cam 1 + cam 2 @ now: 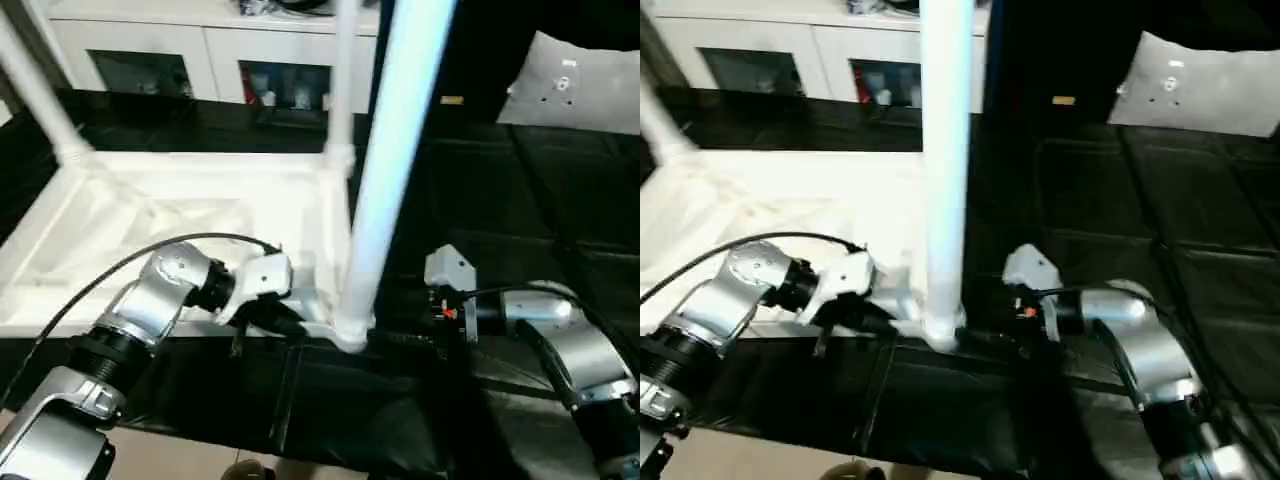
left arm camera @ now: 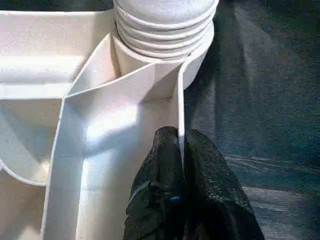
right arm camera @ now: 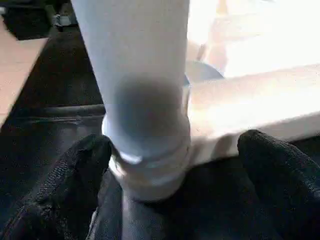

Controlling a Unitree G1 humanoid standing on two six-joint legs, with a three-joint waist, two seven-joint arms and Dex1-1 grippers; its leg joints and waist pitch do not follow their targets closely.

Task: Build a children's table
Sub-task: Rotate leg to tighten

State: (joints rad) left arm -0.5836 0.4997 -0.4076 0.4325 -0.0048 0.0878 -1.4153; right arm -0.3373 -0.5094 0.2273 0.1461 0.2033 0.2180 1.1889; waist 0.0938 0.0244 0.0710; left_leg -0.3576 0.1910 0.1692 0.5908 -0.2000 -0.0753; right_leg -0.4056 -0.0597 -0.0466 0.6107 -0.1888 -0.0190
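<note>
Here we see the children's table [image 1: 200, 215] upside down on the black mat [image 1: 560, 200], ribbed underside up, three legs visible standing in corner sockets. The near leg [image 1: 385, 170] rises from the corner socket [image 2: 165, 45] nearest the robot. Left end effector [image 2: 181, 150], fingers pressed together, pinches the table's rim wall beside that socket. Right end effector [image 3: 172, 165] is spread wide, fingers [image 3: 272, 165] flanking the leg's base

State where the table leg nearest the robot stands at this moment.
In the left eye view the nearest leg stands upright in the near right corner socket of the upturned tabletop, between the left tool and the right tool.
</note>
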